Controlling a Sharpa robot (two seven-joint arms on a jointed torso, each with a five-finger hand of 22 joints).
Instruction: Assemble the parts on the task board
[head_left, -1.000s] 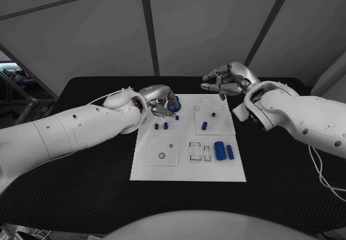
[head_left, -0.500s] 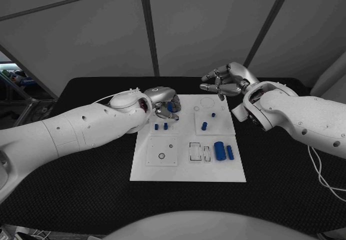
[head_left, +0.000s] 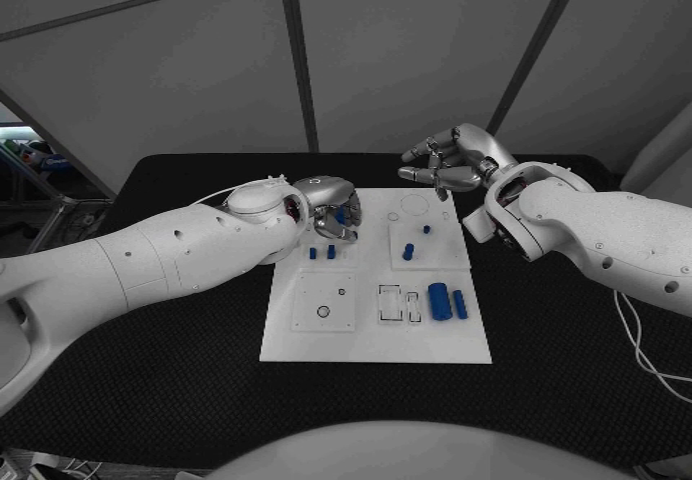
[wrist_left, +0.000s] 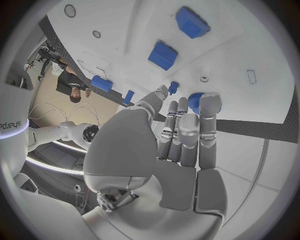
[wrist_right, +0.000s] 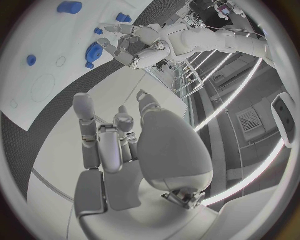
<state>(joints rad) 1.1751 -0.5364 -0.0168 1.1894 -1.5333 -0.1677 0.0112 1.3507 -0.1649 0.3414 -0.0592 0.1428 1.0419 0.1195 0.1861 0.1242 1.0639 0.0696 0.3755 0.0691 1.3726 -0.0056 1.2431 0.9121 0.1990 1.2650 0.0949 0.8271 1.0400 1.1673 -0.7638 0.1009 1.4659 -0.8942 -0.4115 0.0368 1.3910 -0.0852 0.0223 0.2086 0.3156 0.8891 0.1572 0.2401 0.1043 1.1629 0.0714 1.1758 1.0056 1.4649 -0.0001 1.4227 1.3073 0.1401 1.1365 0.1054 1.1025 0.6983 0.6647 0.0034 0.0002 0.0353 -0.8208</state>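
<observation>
A small blue part (wrist_left: 195, 101) sits at the fingertips of the left hand (head_left: 333, 208). In the left wrist view the fingers (wrist_left: 187, 132) are bent, with the thumb apart from them, and the blue part shows right at the tip of one of them. It is not pinched yet, but once it is, the hand can carry it over the board and set it down in the right spot.

The hand hovers above the far left part of the white task board (head_left: 375, 345). Just below it, two little blue pegs (head_left: 322, 252) stand in the board. Two more blue pieces (head_left: 414, 245) stand in the next square to the right. Nearer the robot, a thick blue cylinder (head_left: 438, 301) and a thinner blue bar (head_left: 460, 304) lie side by side, beside some empty slots. They are likely waiting for their turn.

The right hand (head_left: 451, 162) is up at the far edge of the board, near a round outline. Its fingers are curled loosely and a little apart, and it holds nothing. It seems to stay out of the way while the left hand works.

The board rests flat on the black tabletop (head_left: 173, 380), so it does not move.
</observation>
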